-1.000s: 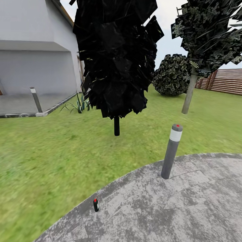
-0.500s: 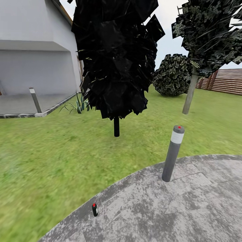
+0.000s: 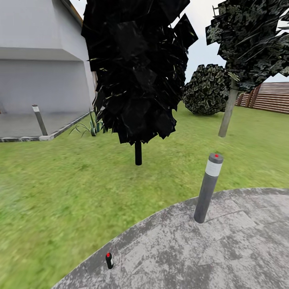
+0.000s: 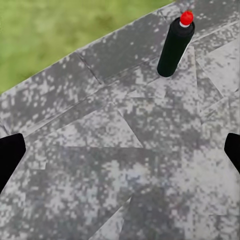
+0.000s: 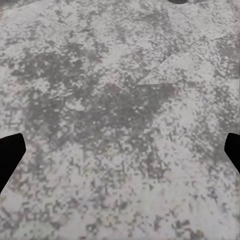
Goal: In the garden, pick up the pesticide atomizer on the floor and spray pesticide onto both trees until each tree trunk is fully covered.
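Note:
The pesticide atomizer (image 3: 108, 260), a tiny dark bottle with a red top, stands upright on the grey stone floor (image 3: 224, 257) near its curved edge with the grass. In the left wrist view the atomizer (image 4: 175, 45) stands ahead of my left gripper (image 4: 120, 155), which is open with its black fingertips (image 4: 10, 155) far apart and nothing between them. My right gripper (image 5: 120, 150) is open too, over bare paving (image 5: 115, 115). A tree with a slim pale trunk (image 3: 226, 116) stands on the lawn at far right; I cannot tell if it is one of the two trees.
A grey bollard light (image 3: 208, 188) stands at the paving's edge, right of the atomizer. A black-leaved tree on a thin dark stem (image 3: 138, 152) rises from the lawn ahead. Beyond are a round bush (image 3: 206, 90), a slat fence (image 3: 269, 96), a second bollard (image 3: 39, 119) and a grey house wall (image 3: 40, 80).
The whole head view has shifted, so the camera moved. The atomizer now sits lower and slightly further left in it, and the bollard lower and further right.

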{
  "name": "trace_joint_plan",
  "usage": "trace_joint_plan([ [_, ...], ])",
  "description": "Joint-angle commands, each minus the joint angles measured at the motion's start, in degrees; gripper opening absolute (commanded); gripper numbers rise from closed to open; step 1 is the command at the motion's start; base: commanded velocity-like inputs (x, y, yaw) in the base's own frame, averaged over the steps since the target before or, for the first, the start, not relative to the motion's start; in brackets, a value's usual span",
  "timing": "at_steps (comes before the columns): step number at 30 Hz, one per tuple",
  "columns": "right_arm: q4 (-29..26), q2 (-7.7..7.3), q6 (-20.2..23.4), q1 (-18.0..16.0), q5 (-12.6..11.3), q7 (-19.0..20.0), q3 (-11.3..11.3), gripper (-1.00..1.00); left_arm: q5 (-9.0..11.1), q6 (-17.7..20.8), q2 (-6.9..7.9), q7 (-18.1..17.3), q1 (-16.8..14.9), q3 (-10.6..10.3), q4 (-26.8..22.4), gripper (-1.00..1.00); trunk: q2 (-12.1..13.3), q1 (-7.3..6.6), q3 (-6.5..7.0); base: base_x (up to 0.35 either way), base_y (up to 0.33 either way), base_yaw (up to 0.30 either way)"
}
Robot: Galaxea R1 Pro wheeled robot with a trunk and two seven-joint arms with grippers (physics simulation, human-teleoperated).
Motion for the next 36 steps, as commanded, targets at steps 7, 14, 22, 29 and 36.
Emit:
trace_joint_plan([
  [7, 0.0, 0.01, -0.2, 0.0, 0.0, 0.0, -0.1, 1.00, 0.5, -0.2, 0.01, 0.0, 0.0, -0.1, 0.0, 1.00, 0.0, -0.01, -0.05, 0.171, -0.064, 0.000],
  [14, 0.0, 0.01, -0.2, 0.0, 0.0, 0.0, -0.1, 1.00, 0.5, -0.2, 0.01, -0.1, 0.0, -0.1, 0.0, 1.00, 0.0, -0.01, -0.05, 0.115, -0.063, 0.000],
  [22, 0.0, 0.01, -0.2, 0.0, 0.0, 0.0, -0.1, 1.00, 0.5, -0.2, 0.01, 0.0, 0.0, -0.1, 0.0, 1.00, 0.0, -0.01, -0.05, 0.102, -0.021, 0.000],
  [29, 0.0, 0.01, -0.2, 0.0, 0.0, 0.0, -0.1, 1.00, 0.5, -0.3, 0.01, 0.0, 0.0, -0.1, 0.0, 1.00, 0.0, -0.01, -0.05, 0.083, -0.025, 0.000],
  [36, 0.0, 0.01, -0.2, 0.0, -0.1, 0.0, -0.1, 1.00, 0.5, -0.3, 0.01, -0.1, 0.0, -0.1, 0.0, 1.00, 0.0, -0.01, -0.05, 0.104, -0.074, 0.000],
])
